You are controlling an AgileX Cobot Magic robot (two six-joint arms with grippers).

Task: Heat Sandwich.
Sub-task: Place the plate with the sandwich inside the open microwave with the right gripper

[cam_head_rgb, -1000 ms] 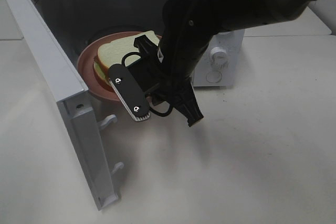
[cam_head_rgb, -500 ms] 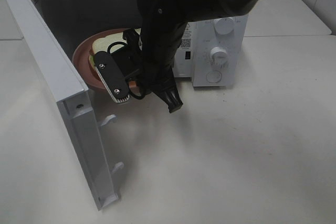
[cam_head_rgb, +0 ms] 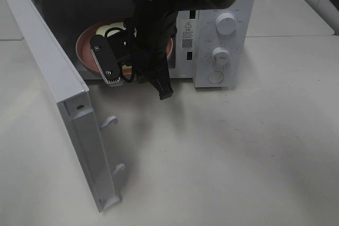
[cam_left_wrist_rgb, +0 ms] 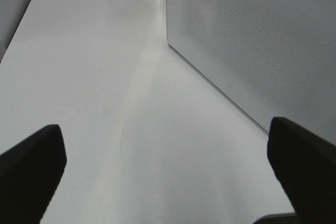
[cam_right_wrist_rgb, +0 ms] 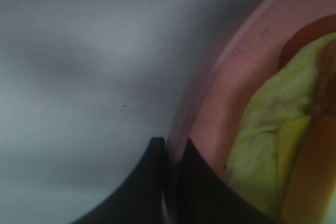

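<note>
The right end effector (cam_right_wrist_rgb: 169,153) is clamped on the rim of the round pink plate (cam_right_wrist_rgb: 210,103), so the yellowish-tan sandwich (cam_right_wrist_rgb: 257,150) goes level into the open white microwave (cam_head_rgb: 222,35), upper left. The left end effector (cam_left_wrist_rgb: 168,171) hangs wide open, empty.

Mouth of white box microwave (cam_head_rgb: 222,51) mostly blocked: black right arm (cam_head_rgb: 153,30) + round pink plate (cam_head_rgb: 85,46) fill it. Open white door (cam_head_rgb: 53,72) walls off microwave's hinge side. Pale tabletop (cam_head_rgb: 243,152) in front of microwave & beyond door's outer face: open, wide room.
</note>
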